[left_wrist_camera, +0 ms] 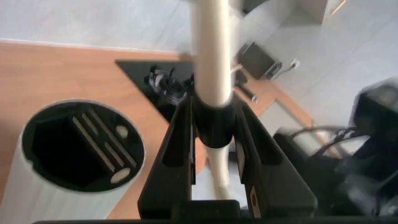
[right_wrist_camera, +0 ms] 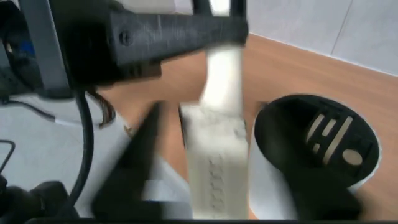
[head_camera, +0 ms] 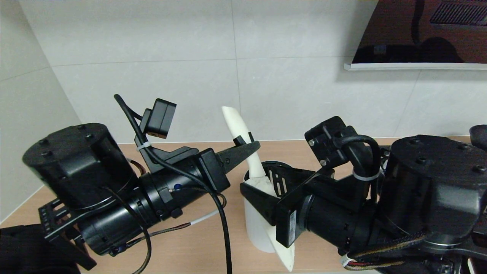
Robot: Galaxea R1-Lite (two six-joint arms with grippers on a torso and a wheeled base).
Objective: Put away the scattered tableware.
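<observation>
I am looking down at a wooden table (head_camera: 179, 255) that is running along a pale tiled wall (head_camera: 152, 42). My left claw (head_camera: 249, 145) is clenching the handle of a white knife (head_camera: 234, 120) and holding it in the air above the table. The handle end is pointing up and away toward the wall, and the blade end is slanting down toward me. In the left wrist view the two fingers (left_wrist_camera: 177, 143) are pressing against either side of the round handle (left_wrist_camera: 211, 50).

A white cup-shaped holder (head_camera: 255, 232) with a black lining is standing upright on the table, in the middle of the scene and between my two arms. The knife is crossing in front of it and is not sitting inside it. In the left wrist view the holder's open mouth (left_wrist_camera: 37, 193) is lying just beside the claw (left_wrist_camera: 211, 124). Slots are showing in its black floor.

My right claw (head_camera: 266, 194) is sitting at the near right of the holder, with the solid blade (right_wrist_camera: 217, 155) of the knife lying between its fingers. Those fingers are not pinching the blade, only straddling it. In the right wrist view the holder (right_wrist_camera: 264, 186) is standing right beside the blade.
</observation>
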